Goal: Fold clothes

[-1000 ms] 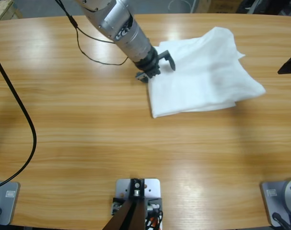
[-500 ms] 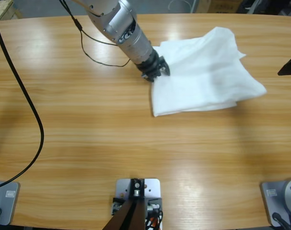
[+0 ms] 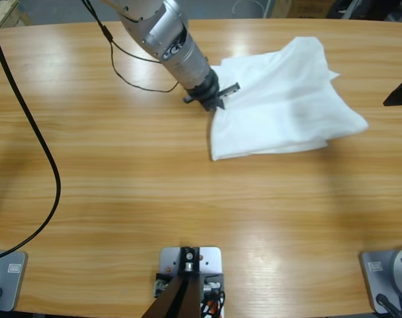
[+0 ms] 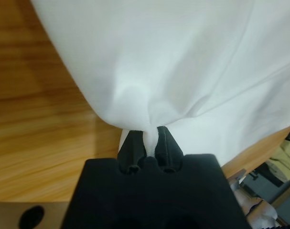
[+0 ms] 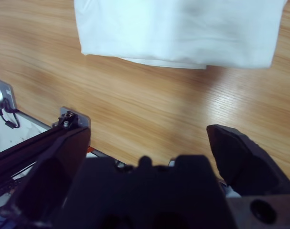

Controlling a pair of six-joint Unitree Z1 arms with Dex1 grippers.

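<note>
A white T-shirt (image 3: 280, 99) lies folded and rumpled on the right half of the wooden table (image 3: 121, 199). My left gripper (image 3: 214, 101) sits at the shirt's left edge, and its jaws are shut on a pinch of the white fabric (image 4: 147, 136). The shirt (image 4: 183, 62) fills most of the left wrist view. My right gripper (image 5: 145, 152) is open and holds nothing; it hovers off the shirt (image 5: 183, 28) above bare wood. In the high view only a dark tip of the right gripper (image 3: 401, 91) shows at the right edge.
A black cable (image 3: 28, 139) runs in a long loop over the left side of the table. A thinner black wire (image 3: 131, 76) trails from the left arm across the wood behind it.
One second ago the left gripper stood open at the shirt's left edge. It has since shut on the fabric there and turned a little. The shirt has barely shifted.
</note>
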